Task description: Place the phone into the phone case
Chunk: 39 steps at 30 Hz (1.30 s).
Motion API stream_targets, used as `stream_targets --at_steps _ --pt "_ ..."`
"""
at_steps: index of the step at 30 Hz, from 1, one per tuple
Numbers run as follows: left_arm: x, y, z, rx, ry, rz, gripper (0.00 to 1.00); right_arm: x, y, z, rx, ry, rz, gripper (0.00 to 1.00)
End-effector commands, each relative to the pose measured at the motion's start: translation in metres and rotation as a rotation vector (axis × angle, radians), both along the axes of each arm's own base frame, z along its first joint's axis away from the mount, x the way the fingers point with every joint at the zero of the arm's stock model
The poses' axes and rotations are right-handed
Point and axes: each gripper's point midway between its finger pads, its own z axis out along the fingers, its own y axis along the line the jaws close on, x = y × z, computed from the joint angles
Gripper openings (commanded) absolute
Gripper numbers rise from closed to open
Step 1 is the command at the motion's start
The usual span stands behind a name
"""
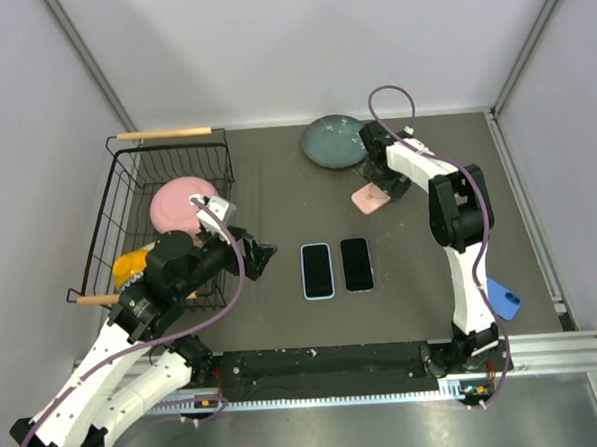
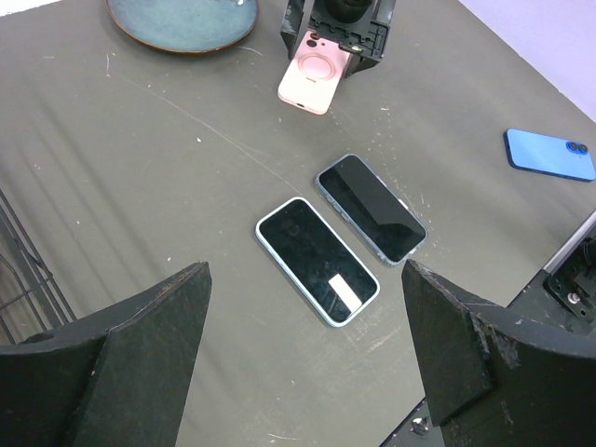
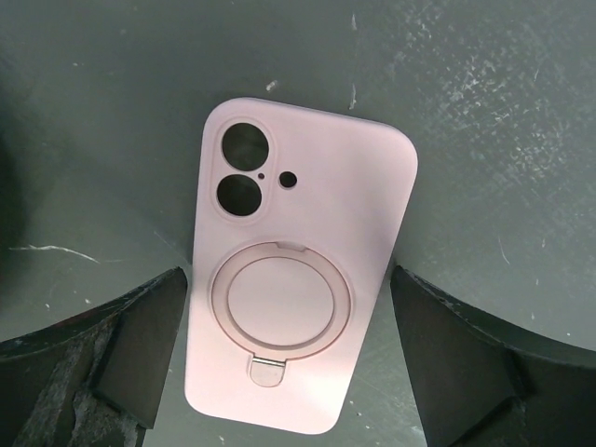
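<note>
The pink phone case (image 3: 307, 233) lies flat on the counter (image 1: 276, 185), back side up, with its camera cutouts and round ring stand showing. It sits at the far side, just in front of the blue-green plate (image 2: 177, 19). The right end effector (image 3: 287, 277) hangs directly over it, jaws wide. In the right wrist view, one finger stands just outside each long edge of the case, so the case lies between them. Whether the pads touch its sides I cannot tell.

Two phones lie screen up, side by side in the middle of the counter, well apart from the case. One has a pale blue rim (image 2: 317, 259) and the other is a darker phone (image 2: 371, 208) just to its right.

The left end effector (image 2: 305, 272) hovers to the left of these two phones. Its jaws are spread wide and hold nothing, and the pale-rimmed phone shows between its fingers in the left wrist view.

A blue phone-shaped item (image 2: 549, 154) lies alone by the right arm's base.
</note>
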Motion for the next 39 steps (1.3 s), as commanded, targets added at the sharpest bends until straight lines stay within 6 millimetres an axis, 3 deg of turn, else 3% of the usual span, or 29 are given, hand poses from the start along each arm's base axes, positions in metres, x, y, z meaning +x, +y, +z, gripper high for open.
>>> stream_targets --at_steps 1,10,17,18,20,21,22,23,25,26,28,29,30,32,34,39 --pt "0.004 -0.003 0.007 -0.016 -0.037 -0.005 0.89 -0.001 0.000 0.002 -0.039 0.017 0.004 0.89" --pt "0.005 0.001 0.008 -0.009 -0.046 0.013 0.88 -0.010 0.001 -0.007 -0.026 0.051 0.014 0.81" --pt "0.005 0.000 0.006 -0.004 -0.042 0.008 0.87 -0.019 -0.008 0.006 -0.048 0.038 0.063 0.71" --pt "0.005 0.000 0.004 -0.003 -0.037 0.007 0.87 -0.028 -0.011 -0.001 -0.052 0.056 0.070 0.70" --pt "0.004 -0.003 0.006 -0.010 -0.038 -0.009 0.86 -0.023 -0.010 0.015 -0.025 -0.019 0.099 0.69" --pt "0.004 -0.004 0.005 -0.011 -0.033 -0.013 0.86 -0.037 -0.013 0.003 -0.014 0.009 0.115 0.68" --pt "0.003 -0.006 0.006 -0.014 -0.030 -0.023 0.85 -0.036 -0.015 0.017 0.005 -0.038 0.132 0.67" --pt "0.000 -0.010 0.007 -0.020 -0.027 -0.046 0.84 -0.034 -0.013 0.020 0.022 -0.073 0.144 0.67" --pt "-0.001 -0.014 0.011 -0.034 -0.017 -0.066 0.83 -0.051 -0.019 0.013 0.031 -0.060 0.167 0.65" --pt "-0.003 -0.017 0.014 -0.044 -0.015 -0.081 0.83 -0.048 -0.021 0.027 0.044 -0.120 0.167 0.65" --pt "-0.004 -0.021 0.020 -0.059 -0.005 -0.096 0.82 -0.067 -0.027 0.017 0.050 -0.105 0.195 0.63" --pt "-0.005 -0.022 0.020 -0.058 0.005 -0.104 0.81 -0.068 -0.028 0.029 0.065 -0.148 0.201 0.62" --pt "-0.006 -0.025 0.021 -0.063 0.020 -0.118 0.81 -0.076 -0.027 0.022 0.087 -0.149 0.221 0.61" --pt "-0.008 -0.029 0.026 -0.068 0.034 -0.139 0.81 -0.082 -0.026 0.031 0.101 -0.192 0.267 0.60" --pt "-0.009 -0.036 0.028 -0.073 0.056 -0.168 0.79 -0.094 -0.027 0.025 0.108 -0.201 0.296 0.59" --pt "-0.006 -0.054 0.030 -0.063 0.097 -0.207 0.77 -0.115 -0.030 0.031 0.151 -0.266 0.343 0.54"
